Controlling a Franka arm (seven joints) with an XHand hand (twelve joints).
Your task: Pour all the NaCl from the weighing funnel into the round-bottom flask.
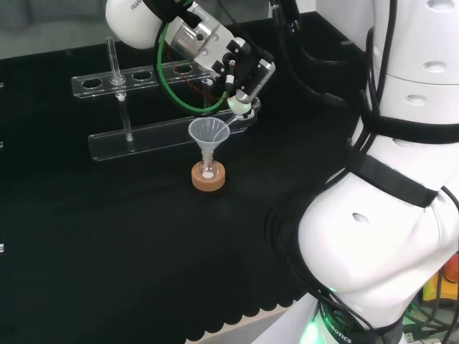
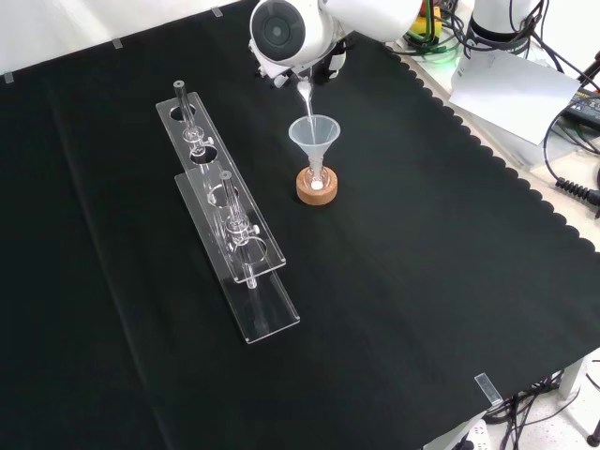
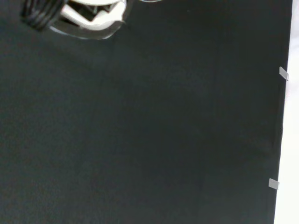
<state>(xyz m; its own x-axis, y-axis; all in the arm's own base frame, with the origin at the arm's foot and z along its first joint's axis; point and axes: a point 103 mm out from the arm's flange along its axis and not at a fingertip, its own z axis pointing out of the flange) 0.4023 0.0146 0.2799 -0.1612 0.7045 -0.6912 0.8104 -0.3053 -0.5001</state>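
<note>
One weighing funnel [image 1: 231, 123] pinched in fingers [image 1: 242, 106], tilted over clear funnel [image 1: 208, 132]

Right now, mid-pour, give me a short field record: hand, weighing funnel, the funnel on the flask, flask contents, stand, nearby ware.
hand: black and white robot hand, fingers curled on the clear weighing funnel, tilted down
receiver: clear conical funnel seated in the small round-bottom flask
flask contents: white powder at the bottom
stand: cork ring under the flask
nearby: clear acrylic tube rack, left of the flask in the front view
</note>
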